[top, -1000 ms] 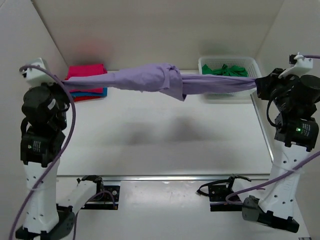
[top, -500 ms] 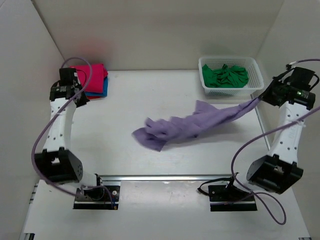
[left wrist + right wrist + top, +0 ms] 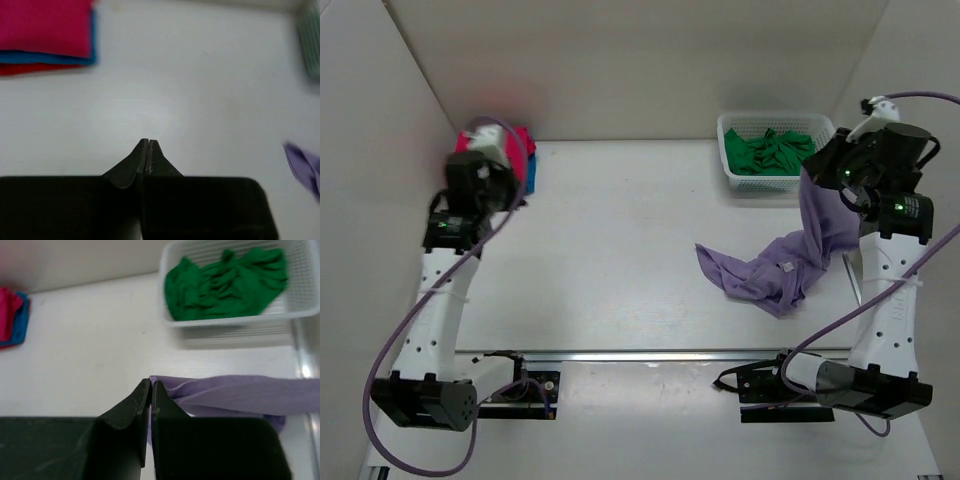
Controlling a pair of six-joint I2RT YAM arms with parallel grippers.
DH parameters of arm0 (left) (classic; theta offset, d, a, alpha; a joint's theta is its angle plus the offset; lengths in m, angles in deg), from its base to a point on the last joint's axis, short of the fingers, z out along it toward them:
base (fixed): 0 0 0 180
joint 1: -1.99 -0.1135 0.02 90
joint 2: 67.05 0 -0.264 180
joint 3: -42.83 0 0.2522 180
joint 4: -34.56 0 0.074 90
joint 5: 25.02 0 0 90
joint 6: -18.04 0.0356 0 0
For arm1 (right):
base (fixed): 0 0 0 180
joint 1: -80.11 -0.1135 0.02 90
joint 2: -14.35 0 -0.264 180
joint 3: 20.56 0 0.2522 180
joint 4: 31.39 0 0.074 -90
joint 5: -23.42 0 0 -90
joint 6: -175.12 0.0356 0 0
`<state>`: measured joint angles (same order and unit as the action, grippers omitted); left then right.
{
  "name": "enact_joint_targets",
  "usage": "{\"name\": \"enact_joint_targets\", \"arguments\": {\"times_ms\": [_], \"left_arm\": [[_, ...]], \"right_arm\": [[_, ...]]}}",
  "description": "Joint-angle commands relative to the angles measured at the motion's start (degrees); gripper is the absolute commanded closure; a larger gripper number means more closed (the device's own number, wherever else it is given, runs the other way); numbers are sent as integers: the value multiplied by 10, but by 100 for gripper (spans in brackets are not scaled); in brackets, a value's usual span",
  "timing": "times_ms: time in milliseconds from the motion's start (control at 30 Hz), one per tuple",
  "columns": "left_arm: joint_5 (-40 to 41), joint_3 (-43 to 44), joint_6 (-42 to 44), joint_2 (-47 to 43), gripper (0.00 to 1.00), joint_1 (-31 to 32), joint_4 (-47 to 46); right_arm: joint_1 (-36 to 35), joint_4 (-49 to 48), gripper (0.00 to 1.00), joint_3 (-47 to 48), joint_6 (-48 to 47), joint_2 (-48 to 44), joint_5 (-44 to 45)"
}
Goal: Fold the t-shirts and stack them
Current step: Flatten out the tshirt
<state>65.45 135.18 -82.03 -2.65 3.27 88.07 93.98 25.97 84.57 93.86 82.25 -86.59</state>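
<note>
Holding the lilac t-shirt [image 3: 770, 280] high by one edge in my right gripper [image 3: 151, 384], pinched tight on the cloth, I let the rest trail crumpled on the table [image 3: 620, 250] near the basket [image 3: 240, 320]. My left gripper [image 3: 148, 143] is pressed together, empty, near the folded stack [image 3: 45, 30], probably free to take another corner.

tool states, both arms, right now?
Left tool: closed, holding nothing.
Right tool: closed on the lilac t-shirt, which hangs from it down to the table.

White tabletop [image 3: 620, 260], plain white walls [image 3: 640, 60], soft shadows
</note>
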Motion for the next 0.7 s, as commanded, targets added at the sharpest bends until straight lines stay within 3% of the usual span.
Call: {"name": "enact_joint_targets", "arguments": {"times_ms": [0, 100, 133, 200, 233, 333, 533, 667], "left_arm": [[-209, -133, 19, -8, 92, 112, -71], [-228, -207, 1, -9, 79, 205, -136], [-253, -217, -8, -10, 76, 216, -175], [-320, -265, -63, -21, 55, 217, -256], [-338, -278, -100, -26, 51, 211, -327], [-349, -317, -119, -32, 37, 222, -416], [-342, -374, -165, 51, 30, 324, -546], [-260, -405, -220, 90, 28, 401, -652]], "right_arm": [[-59, -53, 100, -13, 19, 0, -46], [-150, -63, 99, 43, 19, 13, -70], [-163, -62, 100, 62, 15, 19, -69], [-196, -38, 100, 149, 19, 46, -98], [-198, -31, 100, 169, 23, 54, -114], [-226, -15, 100, 251, 38, 80, -144], [-228, -76, 100, 268, 89, 74, -187], [-234, -96, 99, 266, 101, 75, -175]]}}
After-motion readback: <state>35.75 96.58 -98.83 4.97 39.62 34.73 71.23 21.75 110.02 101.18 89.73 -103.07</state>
